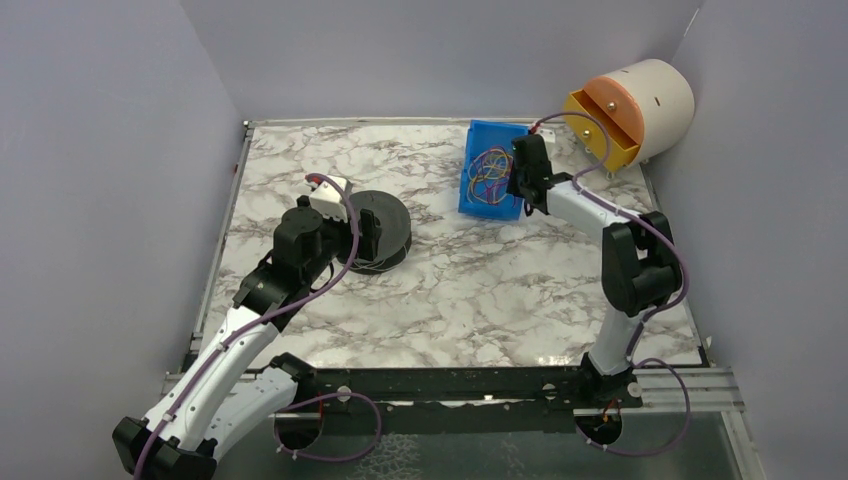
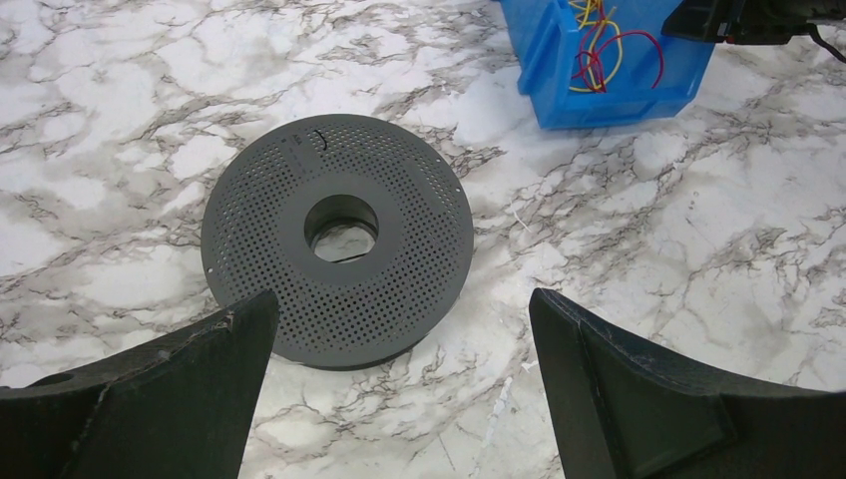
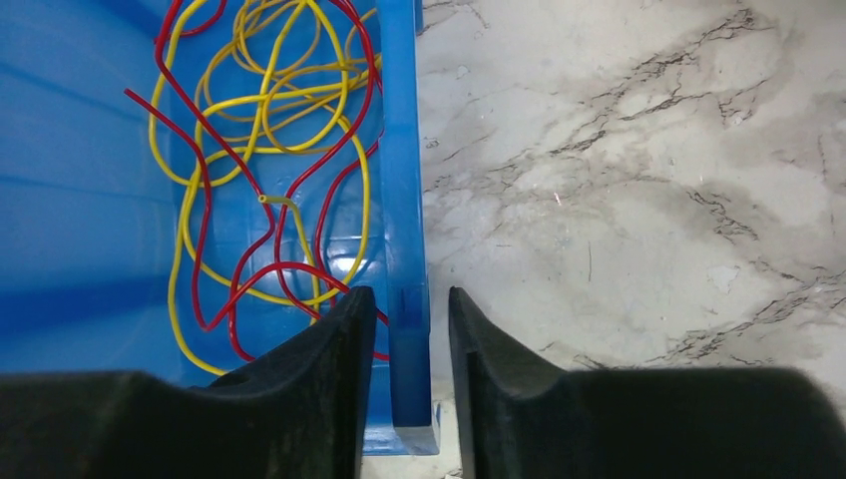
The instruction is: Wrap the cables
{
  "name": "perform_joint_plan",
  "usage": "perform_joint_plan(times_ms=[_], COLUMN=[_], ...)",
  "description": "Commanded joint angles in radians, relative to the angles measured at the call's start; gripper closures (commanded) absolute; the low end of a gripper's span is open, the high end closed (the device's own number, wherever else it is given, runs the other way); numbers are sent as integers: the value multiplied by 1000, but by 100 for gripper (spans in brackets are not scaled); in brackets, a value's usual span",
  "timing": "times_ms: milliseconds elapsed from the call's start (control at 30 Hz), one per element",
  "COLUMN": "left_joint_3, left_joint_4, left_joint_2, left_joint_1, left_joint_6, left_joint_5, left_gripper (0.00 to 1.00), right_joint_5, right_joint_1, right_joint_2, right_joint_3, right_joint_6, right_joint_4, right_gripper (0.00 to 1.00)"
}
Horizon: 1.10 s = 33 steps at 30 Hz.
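From above, the left gripper (image 1: pixel 362 238) is hovering over the dark spool (image 1: pixel 392 215) on the table (image 1: pixel 450 290), while the right gripper (image 1: pixel 522 192) is reaching to the right wall of the blue bin (image 1: pixel 468 185), where the cables (image 1: pixel 487 168) are lying in a loose tangle. Through the left wrist camera, the left gripper (image 2: pixel 401 299) is standing spread wide and holding nothing, the spool (image 2: pixel 399 230) lying flat just beyond it with no cable on its upper face, though from above a few thin pale strands show around its lower edge, and the bin (image 2: pixel 599 100) sitting well past that. Through the right wrist camera, the right gripper (image 3: pixel 411 299) is straddling the bin (image 3: pixel 404 150) wall, one finger inside and one outside. The jaws are only narrowly parted, with a sliver of gap on each side, so it is not pinching the wall, and no strand is between them. The cables (image 3: pixel 269 200), red and yellow, are coiling just beside the inner finger. I take it nothing is being wrapped right now and fetching a cable is the step in hand. Next, the right gripper is going to need to come off the wall, dip into the tangle and nip one thin strand cleanly.
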Motion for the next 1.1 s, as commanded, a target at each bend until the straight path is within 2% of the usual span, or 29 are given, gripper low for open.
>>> perform_joint_plan(times_ms=[0, 133, 233, 467, 667, 833, 933, 1067], left_joint_3=[16, 16, 16, 13, 13, 14, 15, 16], left_joint_4=[11, 12, 11, 10, 5, 6, 5, 6], left_joint_2=[-12, -13, -18, -22, -28, -31, -32, -34], left_joint_1=[-5, -5, -6, -6, -5, -6, -5, -6], left_joint_6=[1, 1, 1, 1, 0, -3, -3, -5], left_joint_5=[25, 29, 30, 38, 40, 47, 49, 49], left_gripper=[1, 1, 1, 1, 1, 1, 1, 1], right_joint_5=[5, 7, 6, -73, -204, -353, -356, -276], right_joint_1=[-2, -1, -2, -1, 4, 19, 51, 81], right_joint_2=[-59, -86, -126, -239, -344, -367, -362, -332], right_joint_3=[-3, 2, 1, 8, 0, 17, 22, 20], right_joint_6=[24, 27, 28, 17, 17, 33, 56, 119], right_joint_4=[27, 11, 2, -22, -41, -79, -82, -58], right_gripper=[59, 49, 45, 43, 42, 41, 41, 41])
